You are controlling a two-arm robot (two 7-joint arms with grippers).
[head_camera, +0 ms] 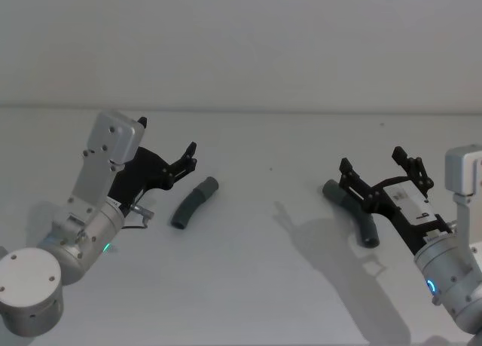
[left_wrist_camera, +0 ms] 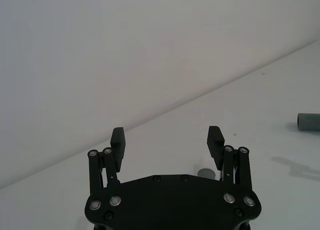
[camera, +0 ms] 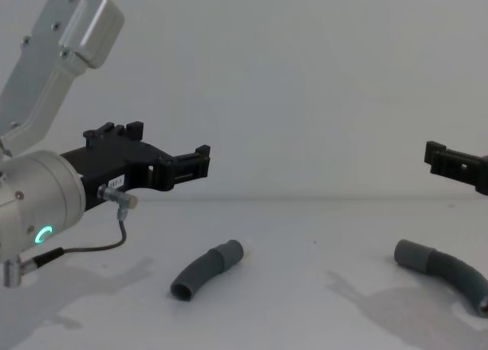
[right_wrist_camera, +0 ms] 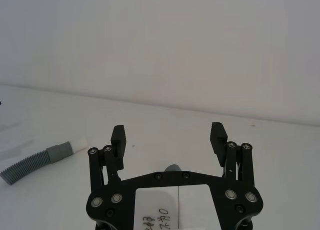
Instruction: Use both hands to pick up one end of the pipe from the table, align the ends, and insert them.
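Observation:
Two dark grey curved pieces of the pipe lie apart on the white table (head_camera: 248,286). The left piece (head_camera: 194,203) (camera: 207,268) shows in the right wrist view as ribbed (right_wrist_camera: 30,162), with a smooth grey collar and a whitish tip. My left gripper (head_camera: 177,151) (left_wrist_camera: 167,137) (camera: 194,163) hovers open just left of it, holding nothing. The right piece (head_camera: 360,219) (camera: 446,272) lies partly hidden under my right gripper (head_camera: 376,163) (right_wrist_camera: 169,135) (camera: 457,165), which is open, empty and above the table. One end of a pipe piece (left_wrist_camera: 309,122) shows far off in the left wrist view.
A pale wall rises behind the table's far edge (head_camera: 241,108). A thin cable (camera: 91,247) loops under the left wrist. Bare tabletop separates the two pieces.

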